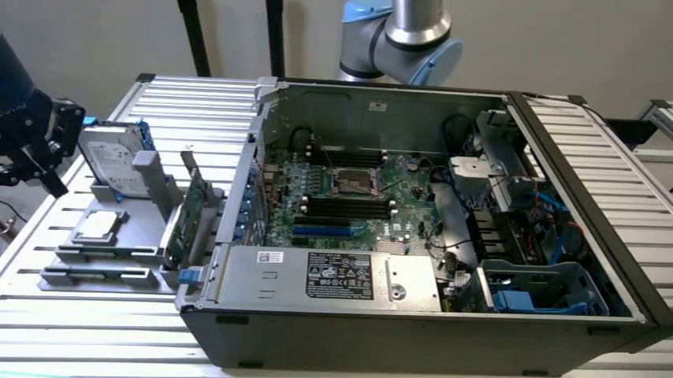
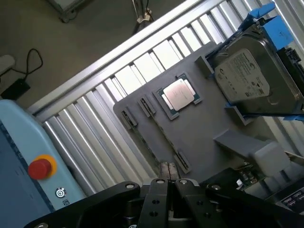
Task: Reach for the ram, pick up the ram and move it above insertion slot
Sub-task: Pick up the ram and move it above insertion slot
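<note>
- Ribbed metal desk [image 1: 84,331] carries an open computer case [image 1: 421,331], centre frame.
- Ram [image 2: 162,135] sits edge-up in the grey tray [image 2: 199,133], lower left of the exterior view, long axis left–right.
- Hand [image 2: 166,167] is pressed together, above the ram.

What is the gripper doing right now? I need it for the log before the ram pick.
Gripper: shut, fingertips together with nothing between them, close to the grey parts tray.

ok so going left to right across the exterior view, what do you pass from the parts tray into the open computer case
hard drive → upright green card → processor socket → blue drive cage
</note>
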`<state>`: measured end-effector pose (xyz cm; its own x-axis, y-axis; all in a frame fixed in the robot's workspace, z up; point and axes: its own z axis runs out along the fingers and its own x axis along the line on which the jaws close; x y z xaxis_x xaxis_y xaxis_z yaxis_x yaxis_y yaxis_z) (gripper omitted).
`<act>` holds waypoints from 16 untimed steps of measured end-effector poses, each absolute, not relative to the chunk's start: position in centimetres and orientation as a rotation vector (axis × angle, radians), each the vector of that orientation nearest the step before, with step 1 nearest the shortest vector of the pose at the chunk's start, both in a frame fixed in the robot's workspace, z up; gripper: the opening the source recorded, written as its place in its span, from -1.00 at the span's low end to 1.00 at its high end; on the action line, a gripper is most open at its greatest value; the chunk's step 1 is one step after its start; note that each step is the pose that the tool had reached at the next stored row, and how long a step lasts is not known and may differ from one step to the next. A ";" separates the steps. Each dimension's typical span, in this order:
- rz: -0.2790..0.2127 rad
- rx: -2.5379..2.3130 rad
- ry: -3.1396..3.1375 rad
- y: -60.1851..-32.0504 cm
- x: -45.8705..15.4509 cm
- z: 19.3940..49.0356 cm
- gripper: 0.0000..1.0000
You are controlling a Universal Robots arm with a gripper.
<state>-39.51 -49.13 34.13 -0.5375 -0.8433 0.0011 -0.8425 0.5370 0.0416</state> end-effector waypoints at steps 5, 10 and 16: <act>-0.054 1.623 -2.663 -49.1 -39.5 34.0 -0.79; -0.053 1.741 -2.586 -49.1 -39.5 33.8 -0.79; -0.051 1.878 -2.486 -49.1 -39.5 33.6 -0.79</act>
